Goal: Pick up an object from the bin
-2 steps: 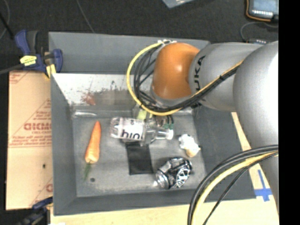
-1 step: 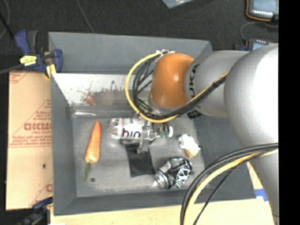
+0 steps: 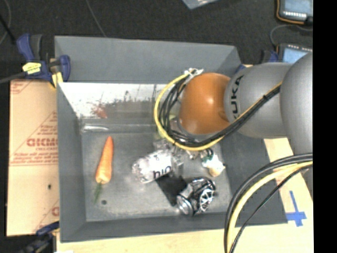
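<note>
From my seat, the grey metal bin (image 3: pixel 71 157) sits on a pale table (image 3: pixel 158 242), with a dark floor (image 3: pixel 131 15) beyond its far rim and thin cables lying across it. The bin's bottom is scuffed and dull, and its far wall carries a reddish smear (image 3: pixel 98 109). At the left of the bin lies an orange carrot (image 3: pixel 105 159), on its own, stalk end toward the near wall. Around the middle there is a small heap: a crumpled silver-white wrapper (image 3: pixel 152 167) with black lettering, a flat black piece (image 3: pixel 169 186) touching its near side and, just right of that, a shiny black-and-silver wheel-like thing (image 3: pixel 197 195). A small cream lump (image 3: pixel 214 166) lies to the right of the wrapper. The tool (image 3: pixel 171 149) hangs over the wrapper's far right edge, mostly under the arm's orange cover (image 3: pixel 202 103) and its yellow-black cables — I cannot tell how it is set. The grey arm (image 3: pixel 268 101) comes in from the right.
</note>
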You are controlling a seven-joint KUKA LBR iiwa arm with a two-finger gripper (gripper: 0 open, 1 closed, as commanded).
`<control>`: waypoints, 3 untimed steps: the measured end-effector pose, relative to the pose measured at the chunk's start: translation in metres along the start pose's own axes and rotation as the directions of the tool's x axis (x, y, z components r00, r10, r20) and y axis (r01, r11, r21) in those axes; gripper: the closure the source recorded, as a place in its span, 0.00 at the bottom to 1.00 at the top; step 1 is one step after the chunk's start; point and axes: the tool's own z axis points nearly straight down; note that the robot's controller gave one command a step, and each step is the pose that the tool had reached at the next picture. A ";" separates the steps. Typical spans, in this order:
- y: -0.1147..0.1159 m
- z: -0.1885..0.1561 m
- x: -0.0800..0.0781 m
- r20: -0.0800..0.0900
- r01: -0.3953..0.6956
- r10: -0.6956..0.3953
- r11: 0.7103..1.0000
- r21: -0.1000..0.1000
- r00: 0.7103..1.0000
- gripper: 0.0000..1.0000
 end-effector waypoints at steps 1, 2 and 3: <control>0.000 0.000 0.000 0.001 -0.002 0.002 1.000 0.000 1.000 1.00; 0.000 -0.001 0.000 0.000 -0.003 0.003 1.000 -0.001 1.000 1.00; -0.031 -0.198 0.031 0.010 -0.037 0.037 0.999 0.006 0.999 1.00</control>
